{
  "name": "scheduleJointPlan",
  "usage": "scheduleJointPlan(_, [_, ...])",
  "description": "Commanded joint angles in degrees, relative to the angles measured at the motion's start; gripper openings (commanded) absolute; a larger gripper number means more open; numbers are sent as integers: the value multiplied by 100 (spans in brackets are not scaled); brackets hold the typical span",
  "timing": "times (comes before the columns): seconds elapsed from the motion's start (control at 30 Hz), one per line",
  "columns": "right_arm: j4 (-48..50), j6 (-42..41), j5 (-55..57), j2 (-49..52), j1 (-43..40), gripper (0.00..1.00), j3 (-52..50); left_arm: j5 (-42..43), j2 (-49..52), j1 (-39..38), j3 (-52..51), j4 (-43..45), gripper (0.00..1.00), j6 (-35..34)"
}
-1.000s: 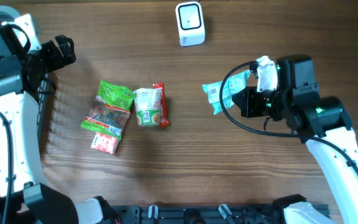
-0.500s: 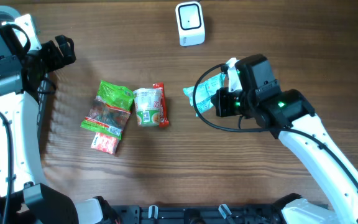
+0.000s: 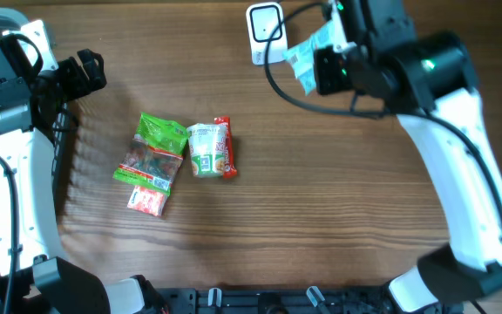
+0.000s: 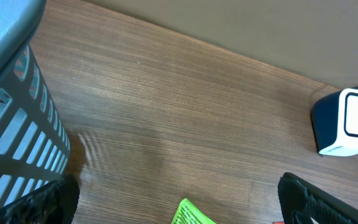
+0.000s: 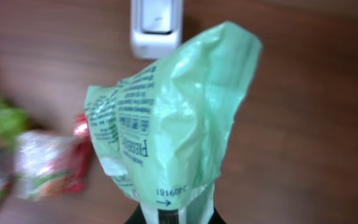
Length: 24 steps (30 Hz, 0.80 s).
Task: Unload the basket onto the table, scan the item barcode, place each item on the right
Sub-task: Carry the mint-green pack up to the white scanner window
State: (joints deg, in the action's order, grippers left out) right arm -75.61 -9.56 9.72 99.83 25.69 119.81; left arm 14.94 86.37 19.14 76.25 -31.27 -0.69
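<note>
Overhead, right fingers (image 3: 324,68) clench green packet (image 3: 301,54), seemingly beside scanner (image 3: 266,33), left fingers (image 4: 319,202) spread.

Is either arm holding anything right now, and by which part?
The right gripper pinches the pale green packet by its sealed end seam. The left gripper is open and empty.

The wooden table (image 3: 338,218) carries a white scanner (image 3: 266,33) near its far edge. Nearer the robot and left of the scanner lie a red packet (image 3: 227,146) touching a white-green pack (image 3: 206,150), then a green bag (image 3: 155,150), and farthest a small red-white packet (image 3: 146,201).
</note>
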Motion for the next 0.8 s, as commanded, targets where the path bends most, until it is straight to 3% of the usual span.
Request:
scheduleJointPlan(0.0, [503, 717, 1810, 632, 188, 4, 175, 66, 2, 26, 70, 13, 100, 28])
scheduleJointPlan(0.23, [3285, 2422, 3877, 2378, 966, 4, 168, 66, 2, 26, 70, 13, 100, 28])
scheduleJointPlan(0.33, [4629, 3665, 5018, 3198, 1003, 4, 168, 66, 2, 26, 70, 13, 100, 28])
scheduleJointPlan(0.47, [6207, 4883, 5515, 3967, 1003, 4, 164, 66, 2, 26, 70, 13, 100, 28])
scheduleJointPlan(0.57, [6749, 4942, 5545, 4140, 964, 4, 162, 66, 2, 26, 70, 13, 100, 28])
scheduleJointPlan(0.77, [6745, 4538, 5504, 4140, 927, 5, 157, 66, 2, 26, 70, 13, 100, 28])
